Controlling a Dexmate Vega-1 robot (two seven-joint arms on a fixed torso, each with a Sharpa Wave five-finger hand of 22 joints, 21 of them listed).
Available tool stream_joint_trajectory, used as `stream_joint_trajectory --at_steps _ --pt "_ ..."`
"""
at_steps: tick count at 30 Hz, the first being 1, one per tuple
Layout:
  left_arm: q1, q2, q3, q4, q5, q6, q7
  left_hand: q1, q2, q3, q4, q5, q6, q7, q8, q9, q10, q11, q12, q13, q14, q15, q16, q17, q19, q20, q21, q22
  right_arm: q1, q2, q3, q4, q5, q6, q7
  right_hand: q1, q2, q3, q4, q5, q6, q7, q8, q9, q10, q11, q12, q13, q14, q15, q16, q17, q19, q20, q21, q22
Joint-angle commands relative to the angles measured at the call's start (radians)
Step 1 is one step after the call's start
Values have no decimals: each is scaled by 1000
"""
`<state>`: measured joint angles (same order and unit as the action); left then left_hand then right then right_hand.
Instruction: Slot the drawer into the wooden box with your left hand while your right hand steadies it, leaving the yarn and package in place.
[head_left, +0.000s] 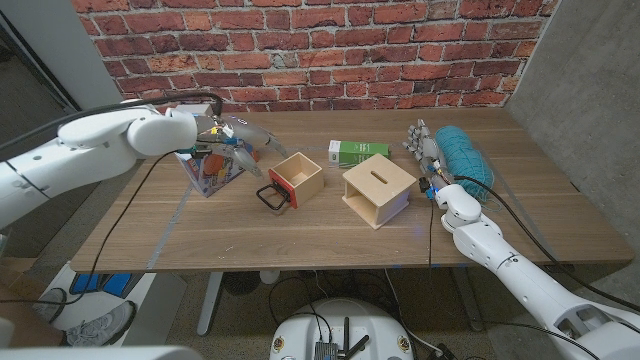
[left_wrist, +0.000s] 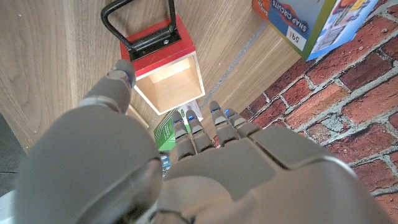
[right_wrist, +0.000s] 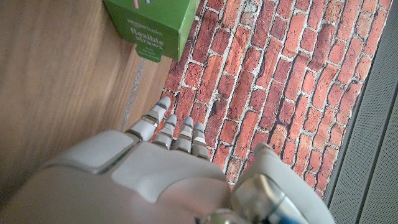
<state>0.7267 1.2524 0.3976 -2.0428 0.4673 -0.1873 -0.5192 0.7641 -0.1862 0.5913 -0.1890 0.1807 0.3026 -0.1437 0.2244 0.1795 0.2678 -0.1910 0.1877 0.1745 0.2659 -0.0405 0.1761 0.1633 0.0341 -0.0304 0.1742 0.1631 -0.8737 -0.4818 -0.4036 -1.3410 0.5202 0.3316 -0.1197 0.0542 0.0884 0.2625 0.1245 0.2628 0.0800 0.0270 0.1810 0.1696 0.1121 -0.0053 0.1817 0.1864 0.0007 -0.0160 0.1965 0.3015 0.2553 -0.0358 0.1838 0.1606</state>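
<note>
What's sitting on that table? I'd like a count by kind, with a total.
Wooden pieces: 2, the drawer and the box
Cardboard packages: 2, the green carton and the colourful kit box
Yarn: 1, the teal skein
Total: 5

The wooden table (head_left: 300, 235) carries drawer (head_left: 293, 181), wooden box (head_left: 378, 189), green package (head_left: 357, 151), yarn (head_left: 465, 155), game box (head_left: 208, 172).

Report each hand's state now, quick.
Left hand: open, holding nothing, above the drawer.
Right hand: open, holding nothing, beside the yarn.
</note>
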Motion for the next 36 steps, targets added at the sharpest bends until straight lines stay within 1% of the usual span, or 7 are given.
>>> stream_joint_trajectory --at_steps 1,4,8,18,30,32,36 --pt "-25 -58 37 15 109 -39 -23 21 1 -11 1 2 -10 15 -2 2 -1 6 -6 2 13 -167 3 0 -13 -64 2 -1 -15 -7 5 -21 -1 -7 -12 -9 25 6 0 3 1 -2 6 6 -1 0 8 -1 -1 1 4 1 -3 4 1 5" --pt "-33 -72 47 22 128 -51 -28 30 0 -22 2 2 8 24 6 2 15 8 -1 1 19 -166 3 0 -18 -64 1 -1 -16 -9 5 -24 -2 -8 -12 -9 25 6 0 2 1 -1 6 6 -1 -1 8 -1 -1 1 4 0 -3 4 1 5" --pt "-30 -93 55 39 136 -65 -8 61 2 -55 4 0 31 58 15 1 42 25 1 0 60 -150 8 -1 7 -131 8 -1 -18 -12 6 -30 -2 -10 -14 -9 25 7 0 2 1 -1 6 6 0 -1 8 -1 0 1 4 -1 -3 4 1 5" --pt "-32 -126 69 77 135 -91 15 98 12 -79 6 -1 74 78 28 1 85 43 5 0 102 -143 9 -1 15 -150 7 -2 -24 -20 8 -45 -1 -18 -13 -9 25 8 0 2 1 -2 6 6 0 0 8 -1 -1 1 5 -3 -3 4 1 5" --pt "-26 -164 89 117 150 -116 75 130 19 -106 11 -4 123 75 39 1 159 16 16 1 151 -154 10 -1 43 -171 9 -2 -25 -23 8 -51 -1 -22 -11 -10 25 10 0 1 4 -2 7 6 1 -1 9 -1 -1 1 5 -6 -3 4 1 5" --pt "-22 -169 91 120 149 -112 83 135 22 -112 13 -4 135 79 40 2 170 19 16 1 162 -152 11 -1 46 -172 8 -2 -25 -22 9 -51 -1 -21 -10 -10 25 10 0 1 4 -2 7 6 1 -1 9 -1 -1 0 5 -7 -3 5 1 5" --pt "-8 -175 87 116 146 -91 96 141 27 -130 18 -6 160 115 41 2 209 53 18 2 195 -127 12 -1 59 -174 8 -2 -24 -23 8 -49 0 -20 -7 -10 25 11 0 1 4 -3 7 6 1 0 9 -1 -1 1 5 -8 -3 5 1 5"
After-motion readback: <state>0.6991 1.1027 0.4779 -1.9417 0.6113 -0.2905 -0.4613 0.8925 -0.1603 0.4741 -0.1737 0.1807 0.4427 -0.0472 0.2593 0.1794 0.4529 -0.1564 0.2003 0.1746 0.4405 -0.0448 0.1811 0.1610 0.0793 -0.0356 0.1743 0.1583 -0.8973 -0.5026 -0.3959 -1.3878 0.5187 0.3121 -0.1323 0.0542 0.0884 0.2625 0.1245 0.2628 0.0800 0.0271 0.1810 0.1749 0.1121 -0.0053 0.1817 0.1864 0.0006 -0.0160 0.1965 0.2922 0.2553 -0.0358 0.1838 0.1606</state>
